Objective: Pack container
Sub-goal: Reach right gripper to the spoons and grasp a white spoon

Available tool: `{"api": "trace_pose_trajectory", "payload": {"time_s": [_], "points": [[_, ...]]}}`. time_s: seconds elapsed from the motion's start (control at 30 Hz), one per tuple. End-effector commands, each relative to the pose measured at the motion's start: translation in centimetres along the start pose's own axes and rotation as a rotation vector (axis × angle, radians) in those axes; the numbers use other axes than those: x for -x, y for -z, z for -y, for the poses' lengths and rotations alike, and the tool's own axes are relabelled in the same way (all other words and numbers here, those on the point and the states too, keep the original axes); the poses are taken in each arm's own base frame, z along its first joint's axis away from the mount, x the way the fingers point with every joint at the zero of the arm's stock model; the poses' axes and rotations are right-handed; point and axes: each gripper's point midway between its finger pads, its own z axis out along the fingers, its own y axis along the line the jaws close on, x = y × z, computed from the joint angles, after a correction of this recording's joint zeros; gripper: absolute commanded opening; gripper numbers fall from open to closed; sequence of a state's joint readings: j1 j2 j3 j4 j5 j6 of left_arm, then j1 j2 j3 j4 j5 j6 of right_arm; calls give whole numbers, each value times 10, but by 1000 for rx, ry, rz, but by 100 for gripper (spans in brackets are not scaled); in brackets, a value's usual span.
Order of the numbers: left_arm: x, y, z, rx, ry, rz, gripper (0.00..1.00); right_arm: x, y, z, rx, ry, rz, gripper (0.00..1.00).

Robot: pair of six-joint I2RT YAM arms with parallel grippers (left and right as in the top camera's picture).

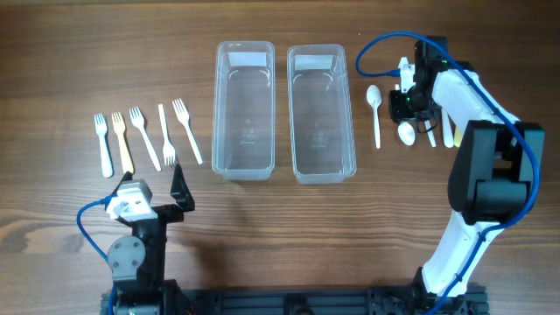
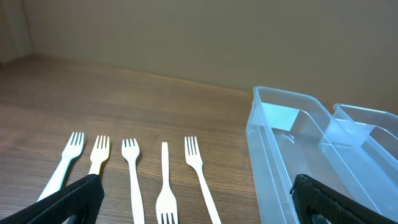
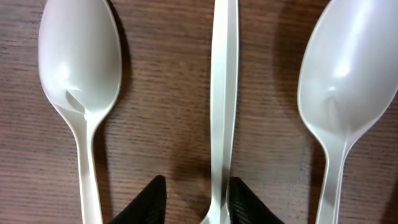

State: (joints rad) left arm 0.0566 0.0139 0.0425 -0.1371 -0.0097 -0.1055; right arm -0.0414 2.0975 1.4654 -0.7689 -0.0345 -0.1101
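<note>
1 utensil handle (image 3: 222,93) straddled by right gripper (image 3: 198,200), grip unclear; left gripper (image 2: 202,202) wide apart.
Light, slippery plastic; pinch mid-handle.

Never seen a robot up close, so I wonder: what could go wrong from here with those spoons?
The right end effector straddles a thin white handle lying flat on the table, so it may slip out. A neighbouring spoon and another spoon lie close on either side and could get knocked.
</note>
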Motion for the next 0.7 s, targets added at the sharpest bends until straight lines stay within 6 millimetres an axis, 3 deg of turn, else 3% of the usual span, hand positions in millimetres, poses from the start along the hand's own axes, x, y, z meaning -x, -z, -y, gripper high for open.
{"api": "trace_pose_trajectory", "payload": {"time_s": [0.0,0.27,0.53,0.67], "points": [[-2,0,3,-17,-24,0,100,-2,-5,-2,16,-33,-23,31],[-2,0,3,-17,-24,0,100,-7,-5,9,-44,-33,-42,36],[-2,0,3,-17,-24,0,100,-7,-5,12,-61,-35,-43,33],[-2,0,3,-17,-24,0,100,-7,-7,12,-61,-35,-45,37]]}}
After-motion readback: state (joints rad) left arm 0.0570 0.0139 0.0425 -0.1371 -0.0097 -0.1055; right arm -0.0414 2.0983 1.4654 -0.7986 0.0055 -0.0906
